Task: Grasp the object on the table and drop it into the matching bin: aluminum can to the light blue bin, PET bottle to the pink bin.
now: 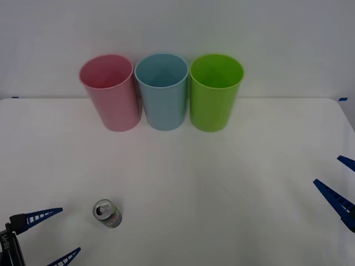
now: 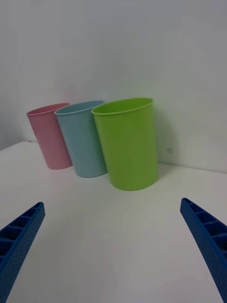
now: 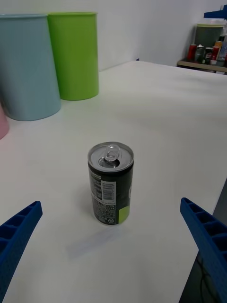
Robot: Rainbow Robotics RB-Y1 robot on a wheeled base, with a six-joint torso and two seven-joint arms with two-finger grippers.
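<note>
The aluminum can (image 1: 107, 214) stands upright and ungrasped on the desk (image 1: 233, 183), near its front edge, just beside our left gripper (image 1: 54, 235), which is wide open and holds nothing. We judge everything is left: grasp, carry, drop into the light blue bin (image 1: 162, 91), flanked closely by the pink bin (image 1: 110, 92) and a lime green bin (image 1: 215, 91). Bare desk lies between. Our right gripper (image 1: 341, 188) waits open at the right edge.
</note>
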